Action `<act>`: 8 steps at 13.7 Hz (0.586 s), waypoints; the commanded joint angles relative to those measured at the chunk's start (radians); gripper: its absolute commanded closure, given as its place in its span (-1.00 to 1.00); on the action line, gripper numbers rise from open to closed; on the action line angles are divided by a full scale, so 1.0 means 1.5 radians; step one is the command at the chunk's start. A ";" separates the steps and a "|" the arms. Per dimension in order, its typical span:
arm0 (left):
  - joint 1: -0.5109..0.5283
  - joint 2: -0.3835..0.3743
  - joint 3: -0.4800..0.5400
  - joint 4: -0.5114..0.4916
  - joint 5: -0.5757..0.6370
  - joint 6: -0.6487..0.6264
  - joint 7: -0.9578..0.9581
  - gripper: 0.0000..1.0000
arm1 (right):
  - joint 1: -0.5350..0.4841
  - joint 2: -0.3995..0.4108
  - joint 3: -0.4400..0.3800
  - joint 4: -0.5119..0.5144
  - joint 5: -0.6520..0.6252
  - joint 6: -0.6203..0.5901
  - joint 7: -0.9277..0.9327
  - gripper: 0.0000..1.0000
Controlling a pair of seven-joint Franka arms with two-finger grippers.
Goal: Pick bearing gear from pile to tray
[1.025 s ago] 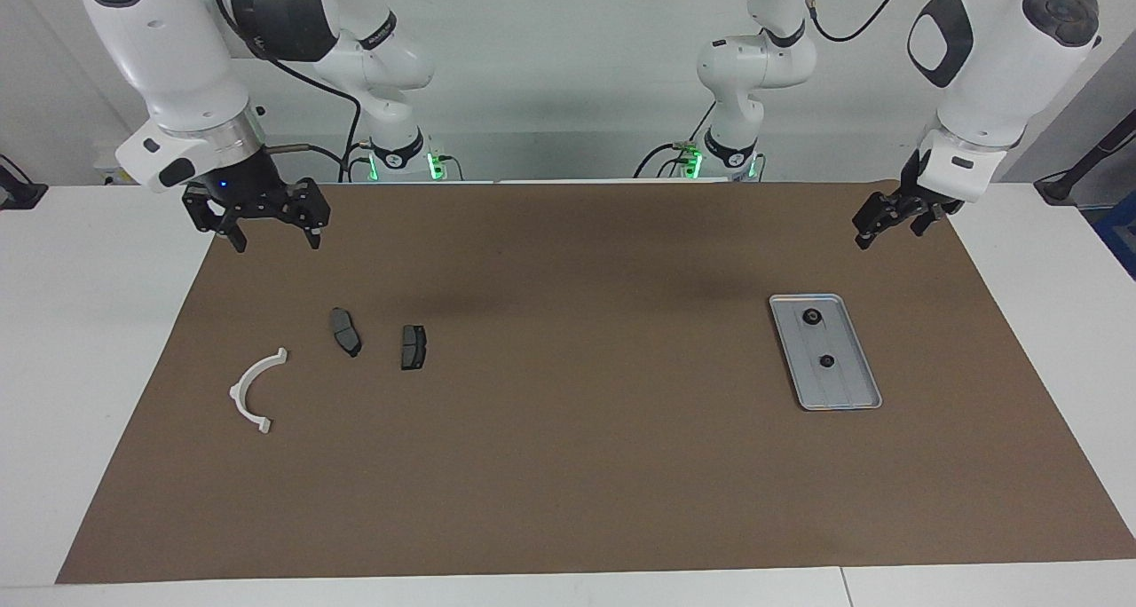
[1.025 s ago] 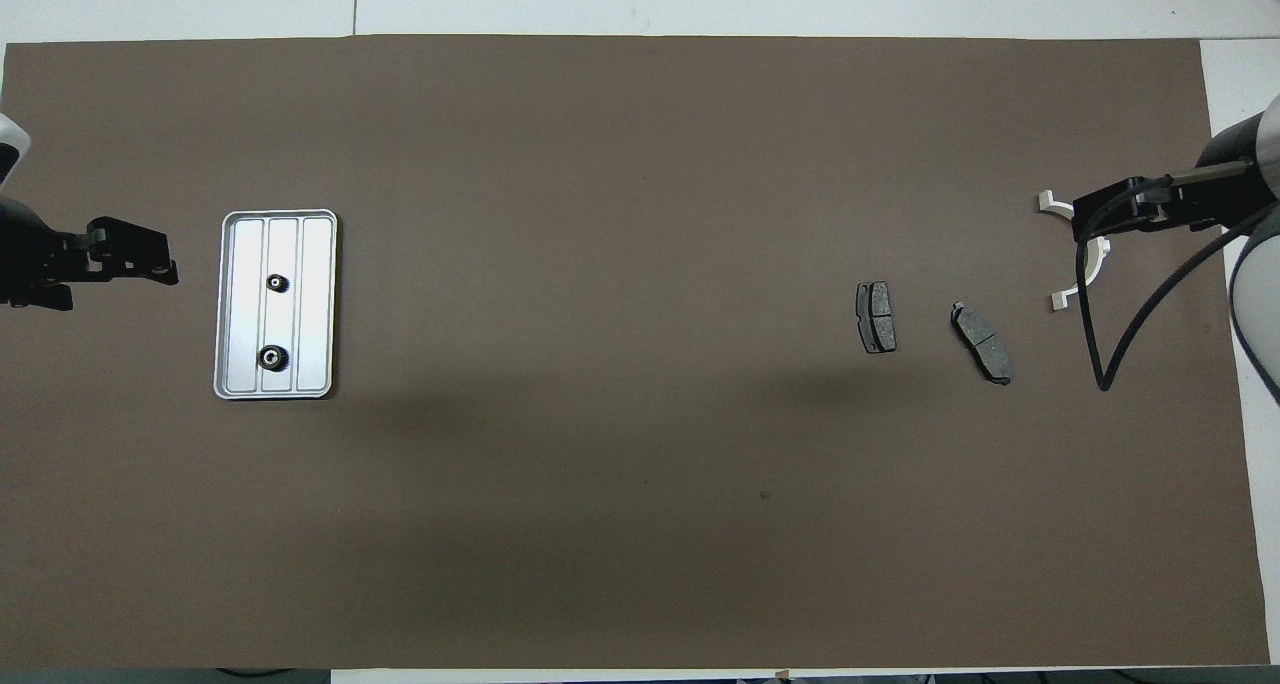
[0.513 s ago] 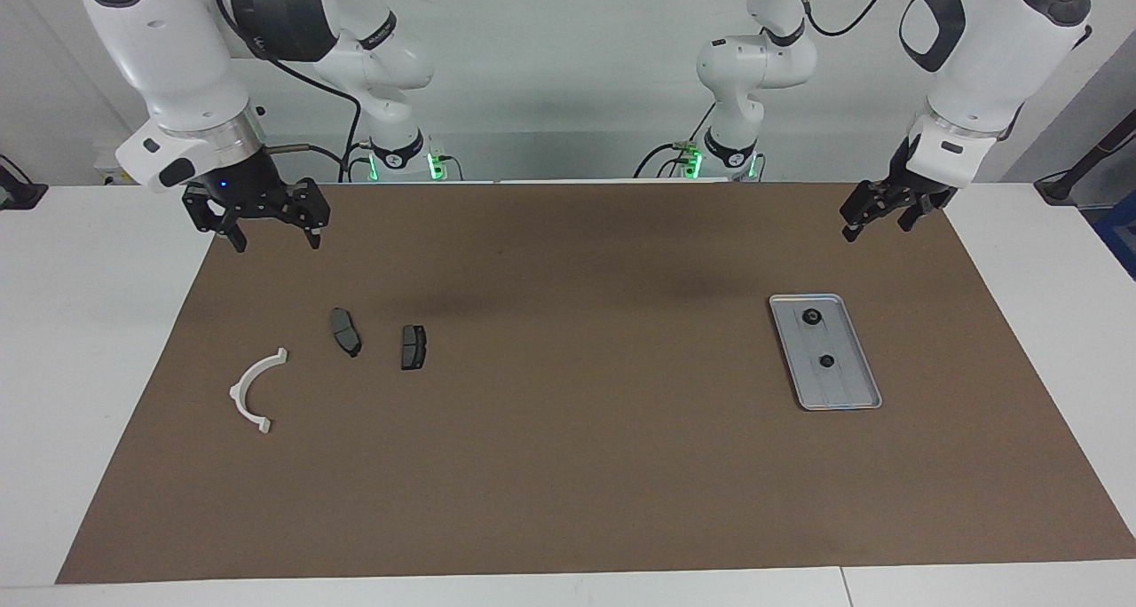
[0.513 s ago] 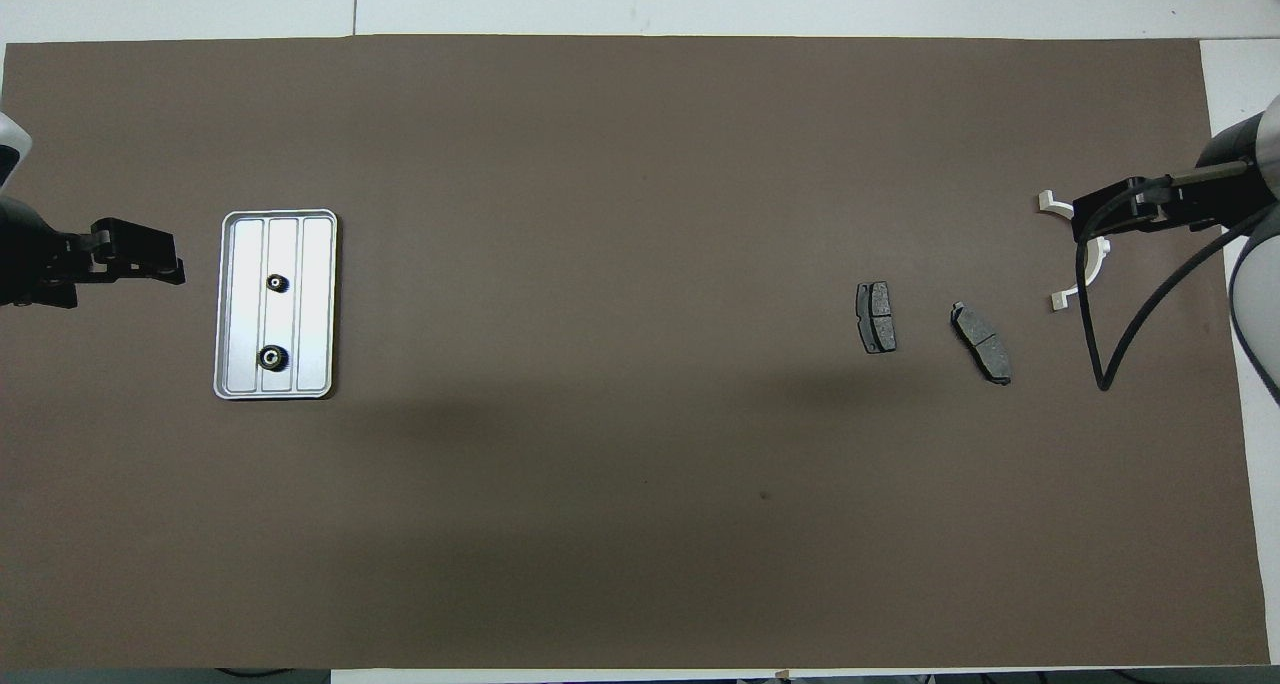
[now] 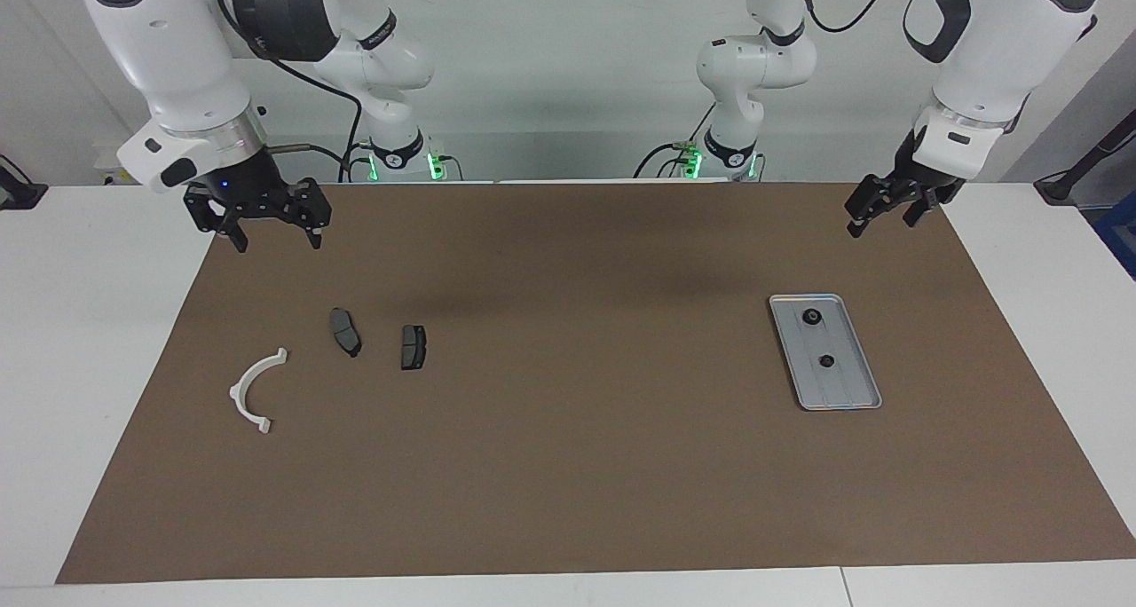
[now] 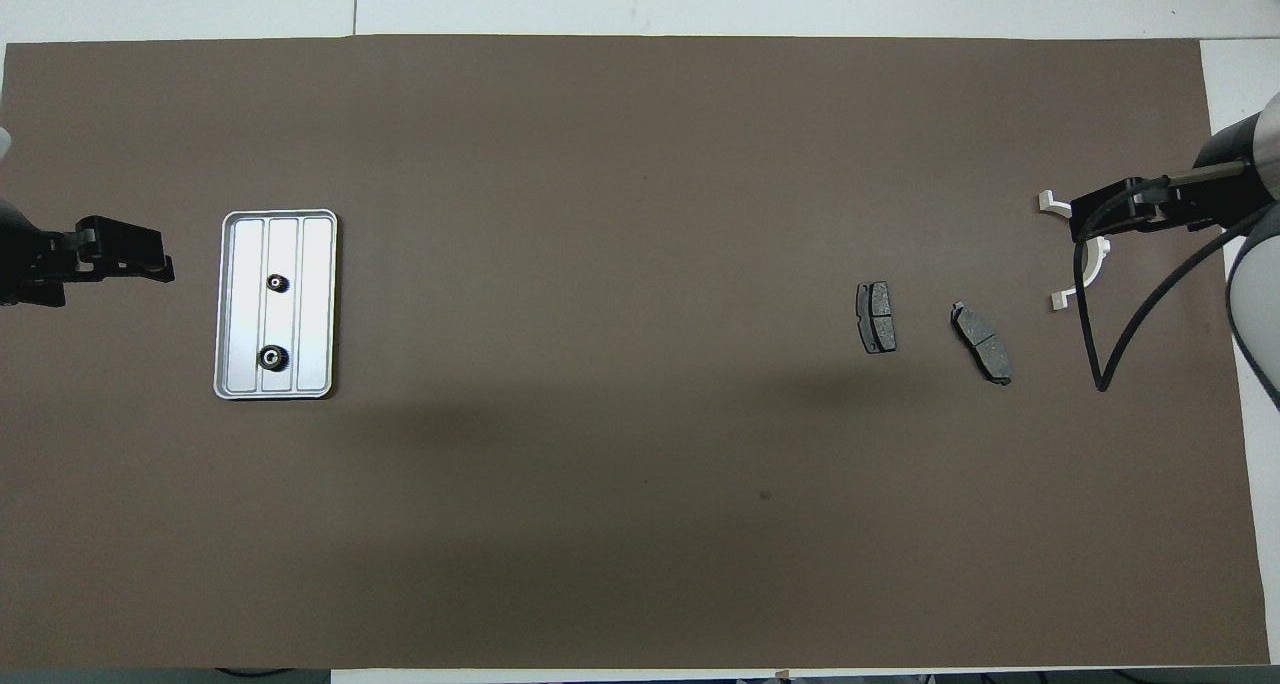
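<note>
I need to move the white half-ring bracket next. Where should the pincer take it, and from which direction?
The white half-ring bracket lies flat on the brown mat, arc open toward the left arm's end. Probably best: come straight down and pinch across the thin band at mid-arc, one finger inside the curve, one outside. The stepped end tabs look awkward to grip. The open right pincer is the closer one.

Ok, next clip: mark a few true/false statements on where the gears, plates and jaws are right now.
1. Two small black gears lie in the tray. True.
2. The right gripper holds a grey plate. False: its jaws are open and empty, and both plates lie on the mat.
3. The white bracket sits in the tray. False: it lies on the mat at the right arm's end.
4. The left gripper is open, holding nothing. True.
</note>
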 commanded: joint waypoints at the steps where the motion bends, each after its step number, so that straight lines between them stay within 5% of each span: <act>1: -0.006 -0.011 0.013 0.005 -0.005 -0.013 0.009 -1.00 | -0.005 -0.008 0.004 -0.002 0.016 -0.009 -0.007 -1.00; 8: -0.006 -0.011 0.014 0.013 0.000 -0.012 0.011 -1.00 | -0.003 -0.009 0.004 -0.002 0.016 -0.009 -0.007 -1.00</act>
